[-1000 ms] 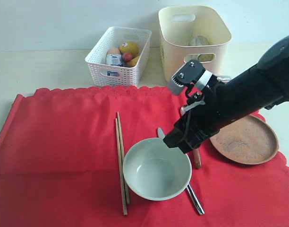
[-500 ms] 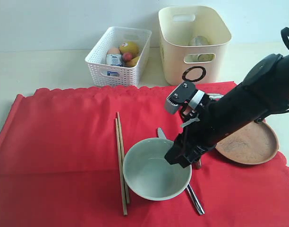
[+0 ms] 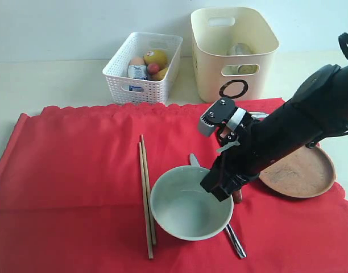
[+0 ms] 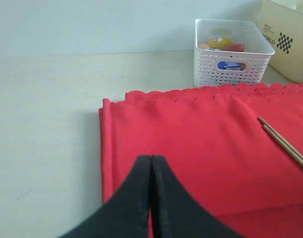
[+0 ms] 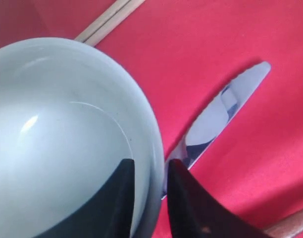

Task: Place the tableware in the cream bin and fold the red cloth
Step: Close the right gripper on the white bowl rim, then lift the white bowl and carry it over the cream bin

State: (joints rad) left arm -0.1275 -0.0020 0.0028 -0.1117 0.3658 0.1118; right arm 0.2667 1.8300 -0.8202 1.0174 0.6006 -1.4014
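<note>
The pale greenish-white bowl (image 3: 188,213) sits on the red cloth (image 3: 77,170). My right gripper (image 3: 219,190) is shut on its right rim; in the right wrist view one finger is inside the bowl (image 5: 57,134) and one outside, the gripper (image 5: 149,166) pinching the wall. Two chopsticks (image 3: 145,193) lie left of the bowl. The steel knife (image 3: 236,242) and the dark spoon (image 3: 237,196) lie partly under the bowl and arm. The brown plate (image 3: 302,173) rests at the right. The cream bin (image 3: 233,48) stands behind. My left gripper (image 4: 151,158) is shut and empty over the cloth's left edge (image 4: 191,134).
A white lattice basket (image 3: 143,68) with an egg, fruit and a milk carton stands left of the cream bin. A pale rounded object lies inside the cream bin. The knife blade (image 5: 221,114) lies right beside my outer finger. Bare table lies beyond the cloth's left edge (image 4: 42,124).
My right gripper came down onto the bowl's right rim and closed on it. The bowl has shifted slightly to the right. The left gripper's earlier state is not shown.
</note>
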